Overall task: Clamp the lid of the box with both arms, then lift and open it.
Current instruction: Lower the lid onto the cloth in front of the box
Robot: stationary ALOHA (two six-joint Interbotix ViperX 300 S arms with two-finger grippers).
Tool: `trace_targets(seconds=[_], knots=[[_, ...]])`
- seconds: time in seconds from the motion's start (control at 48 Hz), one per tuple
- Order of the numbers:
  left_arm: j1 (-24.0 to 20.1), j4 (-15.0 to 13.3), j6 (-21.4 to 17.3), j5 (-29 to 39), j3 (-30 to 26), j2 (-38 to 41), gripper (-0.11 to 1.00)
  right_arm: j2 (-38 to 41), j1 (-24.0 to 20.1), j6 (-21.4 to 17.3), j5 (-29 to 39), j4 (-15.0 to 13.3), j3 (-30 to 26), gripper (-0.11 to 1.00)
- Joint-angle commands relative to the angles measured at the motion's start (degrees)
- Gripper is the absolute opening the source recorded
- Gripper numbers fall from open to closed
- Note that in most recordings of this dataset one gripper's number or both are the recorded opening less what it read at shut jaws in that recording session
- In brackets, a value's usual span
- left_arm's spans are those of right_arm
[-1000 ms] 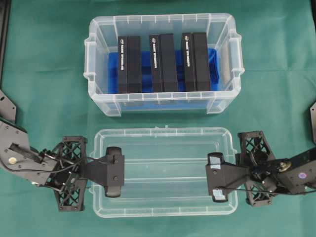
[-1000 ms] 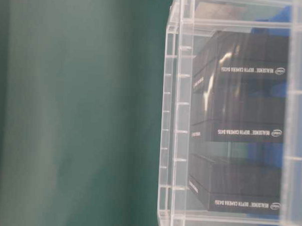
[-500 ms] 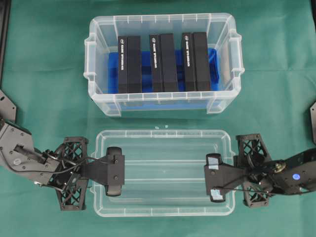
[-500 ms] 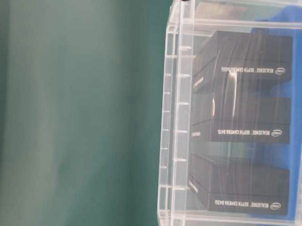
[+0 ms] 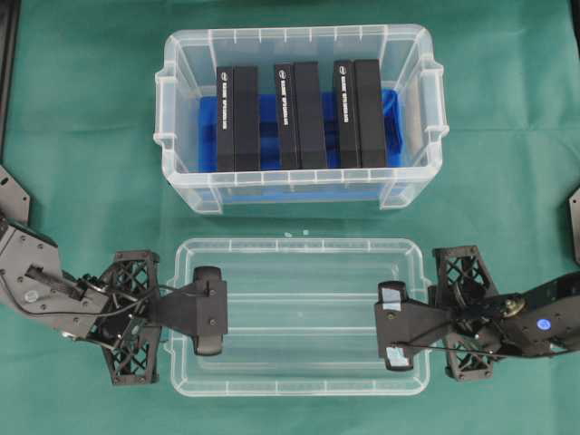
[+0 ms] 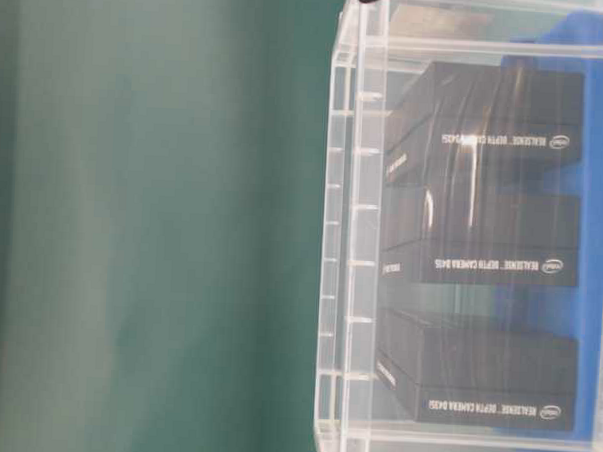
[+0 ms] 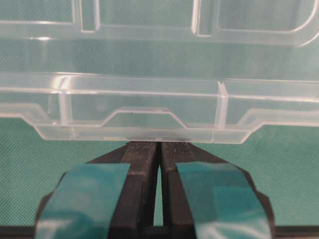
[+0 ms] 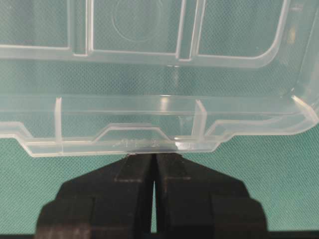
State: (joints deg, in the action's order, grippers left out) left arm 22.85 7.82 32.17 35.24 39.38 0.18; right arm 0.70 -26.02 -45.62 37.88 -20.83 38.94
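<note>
The lid (image 5: pixel 299 317) is a flat clear panel lying level in front of the box (image 5: pixel 299 192), between my two arms. My left gripper (image 5: pixel 186 314) is at the lid's left short end. In the left wrist view its teal-taped jaws are shut, and the left gripper (image 7: pixel 159 145) has its tips tucked against and just under the lid (image 7: pixel 149 107) edge tab. My right gripper (image 5: pixel 419 326) meets the right short end the same way. The right gripper (image 8: pixel 154 156) is shut under the lid (image 8: pixel 149 119) rim. Whether the lid rests on the cloth cannot be told.
The box (image 6: pixel 353 238) stands open at the back, holding upright black slabs (image 5: pixel 299 113) on a blue bottom. Green cloth (image 5: pixel 82 181) covers the table on all sides. Black arm bases sit at the far left edge (image 5: pixel 11 195) and the far right edge (image 5: pixel 574 217).
The lid and both grippers have shifted slightly. The lid looks a little smaller from overhead, as if lower. The right gripper has moved slightly down.
</note>
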Motion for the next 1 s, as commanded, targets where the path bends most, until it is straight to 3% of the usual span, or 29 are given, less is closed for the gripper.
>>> trace_targets(seconds=[0.0, 0.25, 0.687, 0.979], knots=[[-2.1, 2.1, 2.3, -2.7, -1.8, -2.2, 0.01, -3.0, 1.4, -0.7, -4.8, -1.9, -1.8, 0.00], [-1.1, 2.1, 7.3, -2.5, 2.0, -4.4, 0.01, -6.4, 0.7, -3.2, -4.7, -1.6, 2.2, 0.00], [4.2, 2.1, 17.6, -0.5, 6.9, -8.6, 0.01, -12.1, -1.9, -7.3, -3.7, -1.6, 8.0, 0.00], [5.1, 2.2, 19.6, 1.3, 7.5, -10.1, 0.01, -13.2, -2.4, -8.5, -2.5, -1.7, 8.7, 0.00]])
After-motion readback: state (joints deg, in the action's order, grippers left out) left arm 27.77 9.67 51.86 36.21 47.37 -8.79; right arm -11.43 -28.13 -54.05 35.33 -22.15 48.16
